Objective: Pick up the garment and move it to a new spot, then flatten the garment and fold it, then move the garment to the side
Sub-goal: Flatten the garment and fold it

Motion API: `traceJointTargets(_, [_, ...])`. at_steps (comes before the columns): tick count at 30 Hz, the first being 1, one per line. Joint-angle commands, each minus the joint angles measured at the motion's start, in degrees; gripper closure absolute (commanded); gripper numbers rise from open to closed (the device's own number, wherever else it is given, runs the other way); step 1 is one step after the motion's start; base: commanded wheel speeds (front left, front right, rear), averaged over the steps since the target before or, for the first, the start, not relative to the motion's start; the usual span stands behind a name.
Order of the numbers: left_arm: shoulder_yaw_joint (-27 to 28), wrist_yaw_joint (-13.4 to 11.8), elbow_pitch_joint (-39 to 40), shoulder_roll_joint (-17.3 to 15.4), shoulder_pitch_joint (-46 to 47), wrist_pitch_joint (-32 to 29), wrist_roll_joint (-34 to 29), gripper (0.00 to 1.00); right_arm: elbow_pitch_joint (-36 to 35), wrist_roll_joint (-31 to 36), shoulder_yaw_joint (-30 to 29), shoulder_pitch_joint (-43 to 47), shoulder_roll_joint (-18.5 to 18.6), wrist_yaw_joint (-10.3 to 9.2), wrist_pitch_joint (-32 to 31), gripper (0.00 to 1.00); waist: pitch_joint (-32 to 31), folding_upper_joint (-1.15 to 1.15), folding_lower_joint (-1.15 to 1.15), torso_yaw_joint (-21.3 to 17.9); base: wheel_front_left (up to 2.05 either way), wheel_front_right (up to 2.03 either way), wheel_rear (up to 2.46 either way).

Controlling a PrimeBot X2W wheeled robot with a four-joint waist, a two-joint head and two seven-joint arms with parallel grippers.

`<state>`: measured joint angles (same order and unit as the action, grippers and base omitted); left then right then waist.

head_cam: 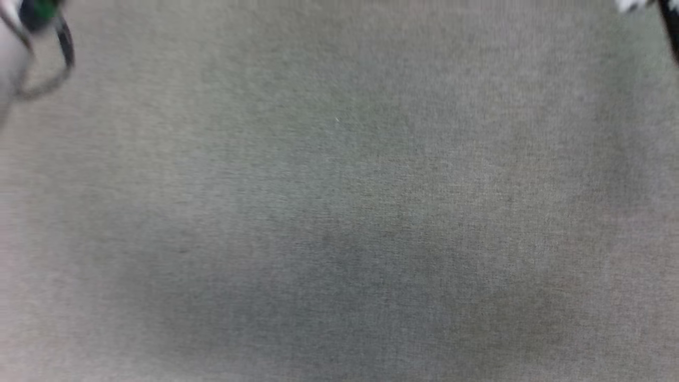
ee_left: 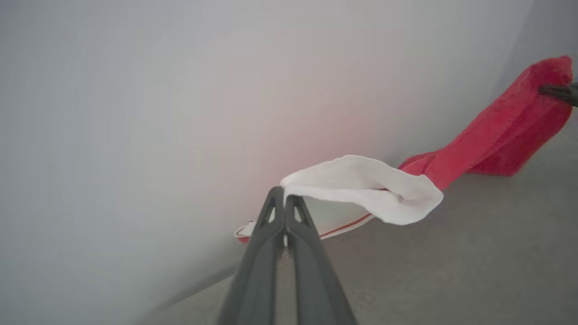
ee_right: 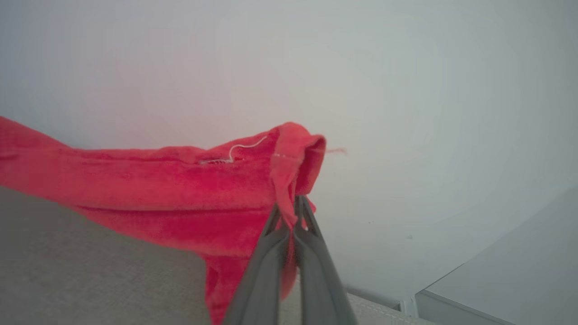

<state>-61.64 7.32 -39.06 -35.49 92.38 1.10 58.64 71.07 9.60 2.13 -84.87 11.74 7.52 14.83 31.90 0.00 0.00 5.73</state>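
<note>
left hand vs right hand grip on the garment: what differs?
1. The left hand pinches the white sleeve; the right hand pinches a red hem near a loose white thread.
2. At the left hand the cloth folds off to one side of the fingertips; at the right hand it bunches over them and hangs down along the fingers.
Shared: both are shut on the same garment.

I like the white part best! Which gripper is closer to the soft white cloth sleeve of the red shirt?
Left. The left gripper pinches the white sleeve itself; the right gripper holds the shirt's red end, far along.
</note>
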Motion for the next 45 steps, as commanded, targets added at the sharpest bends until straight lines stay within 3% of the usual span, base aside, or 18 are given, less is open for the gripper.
traceJointTargets(1, [-0.2,-0.4,1.2,-0.9,-1.7,-0.1,0.3,1.0,0.3,-0.7,0.7,1.3,0.0,-0.05,0.3,1.0,-4.0,0.0,0.0,1.8,0.0,0.0,0.0])
traceJointTargets(6, [-2.0,-4.0,11.3,-4.1,-11.9,-1.7,3.0,1.0,0.7,-5.4,4.6,7.9,0.4,-0.06,0.3,1.0,-8.4,0.0,0.0,2.7,0.0,0.0,0.0])
traceJointTargets(14, [-5.0,-14.3,31.8,-12.6,-30.3,-3.2,8.5,1.0,-4.2,-16.0,13.5,23.4,2.4,-0.06,0.3,1.0,-15.8,0.0,0.0,3.0,0.0,0.0,0.0])
traceJointTargets(18, [-6.1,-20.6,41.4,-17.6,-38.7,-2.3,11.2,1.0,-10.1,-22.7,18.7,31.6,5.1,-0.05,-0.8,1.0,-18.1,0.0,0.0,2.6,0.0,0.0,0.0])
traceJointTargets(25, [-7.6,-29.3,54.2,-24.3,-50.8,0.9,16.0,1.0,-27.3,-33.6,24.0,47.2,14.1,-0.06,-6.6,1.0,-19.7,0.0,0.0,2.0,0.0,0.0,0.0])
traceJointTargets(33, [-8.9,-36.9,63.6,-26.6,-62.0,5.5,21.5,1.0,-48.6,-38.0,19.4,66.4,22.0,-0.06,-13.1,1.0,-20.3,0.0,0.0,1.9,0.0,0.0,0.0])
traceJointTargets(45, [-9.2,-44.2,71.4,-29.8,-71.7,9.7,26.9,1.0,-69.9,-36.4,8.6,88.5,21.0,-0.05,-21.7,1.0,-18.8,0.0,0.0,1.1,0.0,0.0,0.0])
